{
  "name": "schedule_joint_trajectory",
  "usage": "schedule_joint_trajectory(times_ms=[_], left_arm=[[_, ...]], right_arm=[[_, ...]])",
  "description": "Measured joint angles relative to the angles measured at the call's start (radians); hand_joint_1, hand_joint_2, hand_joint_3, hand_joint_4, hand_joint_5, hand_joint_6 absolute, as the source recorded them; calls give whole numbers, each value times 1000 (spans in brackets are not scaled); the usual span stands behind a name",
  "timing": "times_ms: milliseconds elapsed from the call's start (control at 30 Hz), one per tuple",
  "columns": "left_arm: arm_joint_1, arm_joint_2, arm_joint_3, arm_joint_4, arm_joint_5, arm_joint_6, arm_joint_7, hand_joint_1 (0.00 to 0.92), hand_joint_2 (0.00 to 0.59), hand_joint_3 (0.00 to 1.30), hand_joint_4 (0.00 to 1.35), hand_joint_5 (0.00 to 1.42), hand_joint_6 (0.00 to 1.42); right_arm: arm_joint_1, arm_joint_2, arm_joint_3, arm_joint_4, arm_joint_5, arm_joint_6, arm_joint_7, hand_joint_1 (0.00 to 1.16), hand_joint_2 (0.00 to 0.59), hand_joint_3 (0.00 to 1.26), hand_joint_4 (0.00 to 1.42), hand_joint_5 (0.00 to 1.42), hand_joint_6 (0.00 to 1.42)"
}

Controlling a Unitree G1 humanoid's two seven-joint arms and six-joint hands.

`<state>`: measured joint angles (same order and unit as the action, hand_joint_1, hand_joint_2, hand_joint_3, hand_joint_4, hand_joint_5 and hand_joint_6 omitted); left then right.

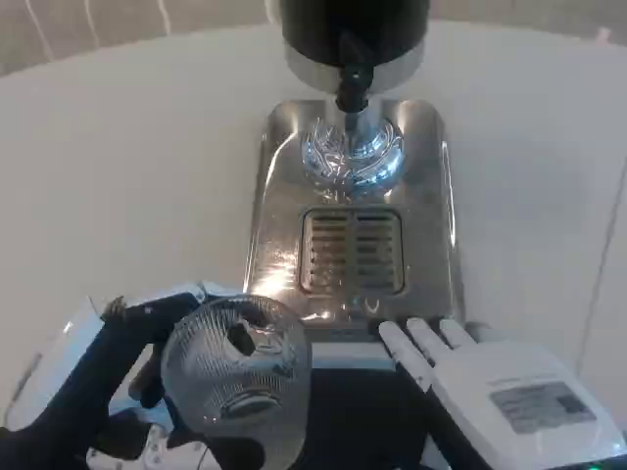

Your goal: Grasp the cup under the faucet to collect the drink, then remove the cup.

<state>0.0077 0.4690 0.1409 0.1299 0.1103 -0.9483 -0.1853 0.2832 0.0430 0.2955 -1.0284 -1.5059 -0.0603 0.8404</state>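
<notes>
The only lettering is on a grey label (542,402) stuck to the white back of the right hand (490,377) (a few lines of print, too small and blurred to read). No other text or number can be read.

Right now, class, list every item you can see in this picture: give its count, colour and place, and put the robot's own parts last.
Drink dispenser: one, black body with a silver base ring, at the top centre of the table.
Faucet: one, black, on the dispenser's front, pointing down over the tray.
Drip tray: one, silver metal with a slotted grate, below the faucet.
Cup: one, clear ribbed glass, bottom left, in front of the tray, not under the faucet.
Table: one, white, under everything.
Left hand: one, black and white, holds the cup.
Right hand: one, white back, fingers spread flat by the tray's near edge.
</notes>
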Motion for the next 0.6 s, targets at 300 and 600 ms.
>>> schedule_joint_trajectory(times_ms=[300,600], left_arm=[[11,0,1,-4,0,1,0,608,20,938,1152,1388,1424],[14,0,2,-4,0,11,0,608,20,938,1152,1388,1424]], right_arm=[[-1,0,3,0,-12,0,11,524,504,0,0,0,0],[1,0,5,0,-19,0,16,525,504,0,0,0,0]])
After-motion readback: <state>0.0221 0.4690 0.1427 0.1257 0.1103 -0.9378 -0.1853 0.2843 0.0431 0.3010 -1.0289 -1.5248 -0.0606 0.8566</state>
